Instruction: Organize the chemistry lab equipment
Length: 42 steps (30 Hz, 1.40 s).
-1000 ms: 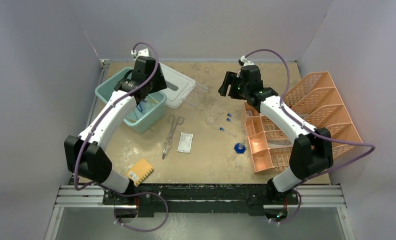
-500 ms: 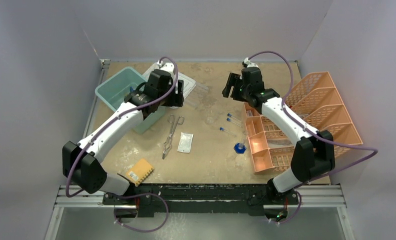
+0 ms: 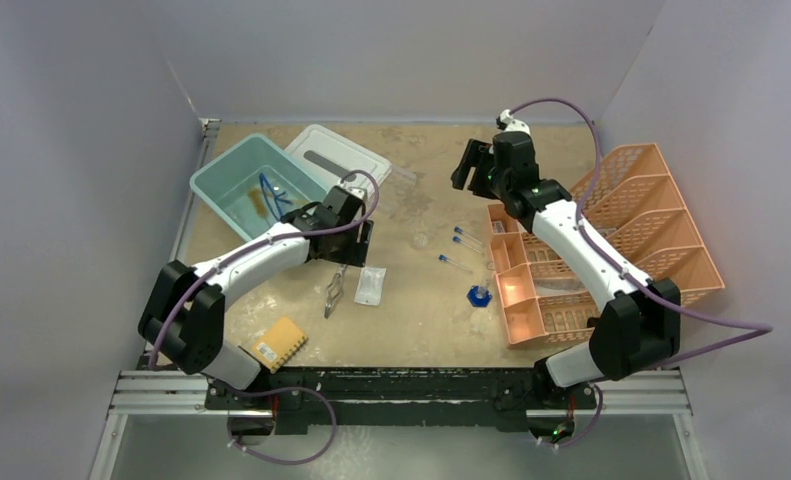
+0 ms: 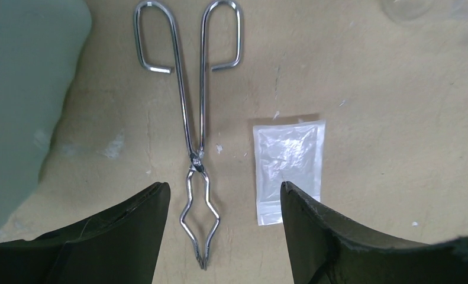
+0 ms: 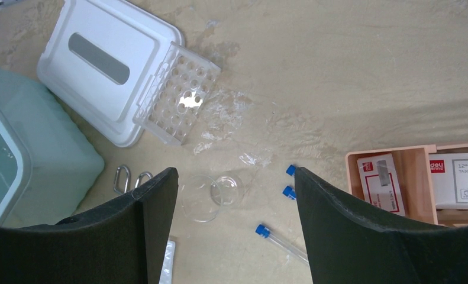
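Observation:
Metal tongs (image 4: pixel 196 136) lie on the table, also in the top view (image 3: pixel 337 285). A white packet (image 4: pixel 289 168) lies to their right (image 3: pixel 371 285). My left gripper (image 4: pixel 224 236) is open and empty, hovering over the tongs' handles, beside the packet (image 3: pixel 349 243). Three blue-capped test tubes (image 3: pixel 461 240) lie mid-table; all three show in the right wrist view (image 5: pixel 281 239). A clear tube rack (image 5: pixel 177 93) leans on a white lid (image 5: pixel 104 65). My right gripper (image 5: pixel 236 236) is open and empty, high above clear dishes (image 5: pixel 213 195). Blue-rimmed glasses (image 3: pixel 274 190) and tan tubing lie in the teal bin (image 3: pixel 211 178).
A peach compartment organiser (image 3: pixel 531 290) and a peach slotted rack (image 3: pixel 651 215) stand at the right. A yellow spiral notebook (image 3: pixel 281 343) lies near the front left. A small blue item (image 3: pixel 480 295) sits by the organiser. Boxes (image 5: pixel 459 180) lie in an organiser compartment.
My left arm swung from above the white lid and down toward the near middle, now over the tongs, beside the packet. My right gripper shifted slightly right and back.

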Each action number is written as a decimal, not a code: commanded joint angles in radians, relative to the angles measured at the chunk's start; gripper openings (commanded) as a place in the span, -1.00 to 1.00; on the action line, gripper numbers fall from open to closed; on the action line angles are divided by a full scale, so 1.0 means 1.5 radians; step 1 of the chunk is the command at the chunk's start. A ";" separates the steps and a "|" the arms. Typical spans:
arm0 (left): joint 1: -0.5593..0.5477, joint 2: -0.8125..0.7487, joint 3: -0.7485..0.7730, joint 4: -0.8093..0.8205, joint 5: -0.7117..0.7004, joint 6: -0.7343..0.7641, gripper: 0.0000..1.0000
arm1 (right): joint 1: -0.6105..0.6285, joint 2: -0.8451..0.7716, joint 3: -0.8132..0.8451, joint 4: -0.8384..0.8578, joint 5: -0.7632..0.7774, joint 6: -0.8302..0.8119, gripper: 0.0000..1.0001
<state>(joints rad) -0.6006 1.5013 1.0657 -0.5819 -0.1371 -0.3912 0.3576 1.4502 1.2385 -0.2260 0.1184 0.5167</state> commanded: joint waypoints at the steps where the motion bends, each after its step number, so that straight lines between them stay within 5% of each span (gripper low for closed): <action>1: -0.002 0.022 -0.039 0.039 -0.013 -0.031 0.33 | -0.003 -0.023 -0.011 0.041 -0.006 0.000 0.47; 15: -0.005 0.073 -0.095 0.054 -0.012 -0.055 -0.02 | -0.003 -0.035 -0.031 0.037 -0.008 -0.008 0.47; 34: -0.009 0.094 -0.070 0.037 -0.024 -0.080 -0.98 | -0.003 -0.088 -0.052 0.016 0.015 -0.006 0.48; 42: -0.009 0.021 -0.015 0.027 -0.004 -0.087 -1.00 | -0.009 -0.131 -0.068 0.010 -0.115 0.035 0.52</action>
<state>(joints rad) -0.6094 1.6234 0.9634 -0.5564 -0.1577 -0.4980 0.3481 1.3300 1.1606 -0.2501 0.0593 0.5373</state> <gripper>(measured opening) 0.218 0.757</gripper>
